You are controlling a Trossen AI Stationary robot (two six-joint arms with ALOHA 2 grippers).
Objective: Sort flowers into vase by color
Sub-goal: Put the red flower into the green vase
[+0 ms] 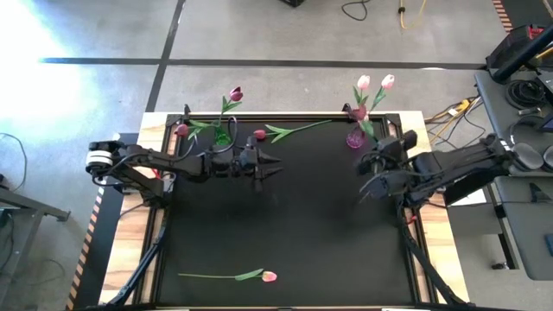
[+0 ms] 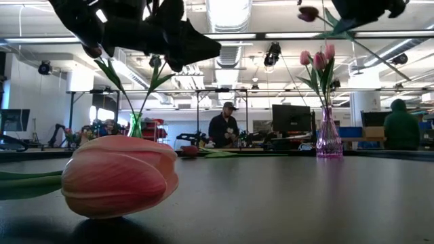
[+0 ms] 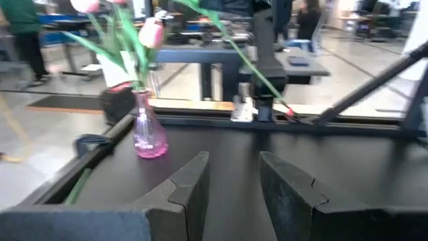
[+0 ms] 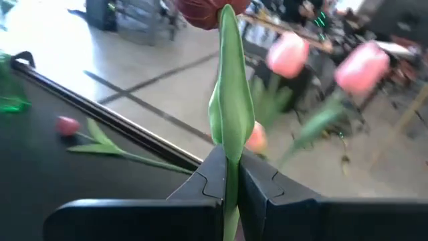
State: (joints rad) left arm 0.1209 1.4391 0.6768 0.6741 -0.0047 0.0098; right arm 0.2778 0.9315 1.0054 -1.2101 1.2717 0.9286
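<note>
Right end effector (image 4: 231,181) is clamped on the green stem of a dark red tulip (image 4: 208,10), held above the bench (image 1: 285,216) near the far right corner, beside the purple vase (image 1: 355,138). That vase stands at the far edge and holds pink tulips (image 1: 375,83). Left end effector (image 3: 234,191) hovers above the far left part of the bench with its fingers apart and nothing between them. A green vase (image 1: 224,136) at the far edge holds two red tulips (image 1: 235,93). One tulip (image 1: 260,135) lies on the bench at the far edge between the vases. A pink tulip (image 1: 269,276) lies near the near edge.
</note>
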